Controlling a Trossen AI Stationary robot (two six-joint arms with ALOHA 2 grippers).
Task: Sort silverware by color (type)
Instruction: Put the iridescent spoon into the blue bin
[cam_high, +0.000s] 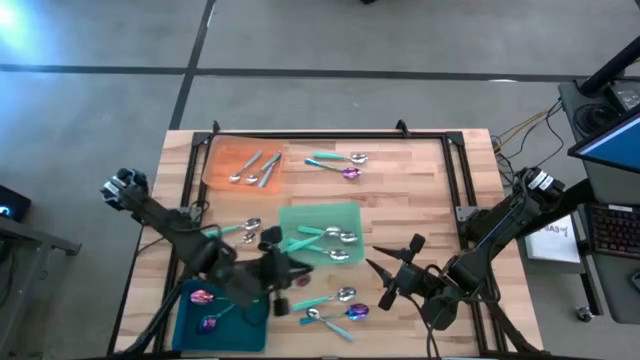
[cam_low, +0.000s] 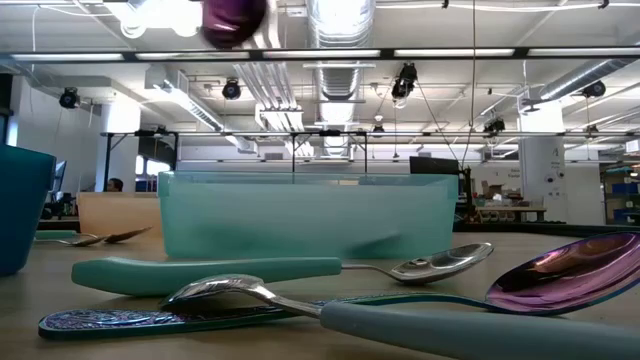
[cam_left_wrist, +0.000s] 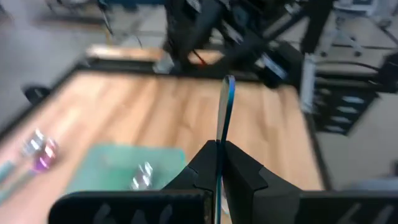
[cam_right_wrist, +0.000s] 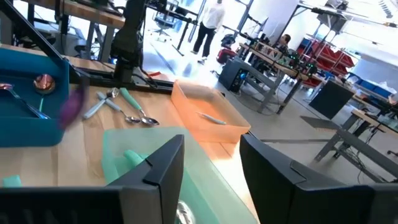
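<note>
Dark fingers of the left end effector (cam_left_wrist: 217, 177) are clamped on one thin utensil handle (cam_left_wrist: 222, 118), held over the table (cam_high: 420, 200) beside the green mat (cam_high: 320, 215). Right end effector (cam_high: 392, 268) hangs with its fingers apart, holding nothing, just right of that mat. Green mat carries about four teal-handled silver spoons (cam_high: 335, 237). Orange mat (cam_high: 225, 155) holds three blue-grey-handled pieces (cam_high: 255, 167). Teal mat (cam_high: 190, 315) holds two purple-headed spoons (cam_high: 205, 310). Several more pieces lie on bare wood.

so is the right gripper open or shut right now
Open. In its wrist view the right gripper shows two dark fingers standing apart, with the green mat visible between them and nothing held.
</note>
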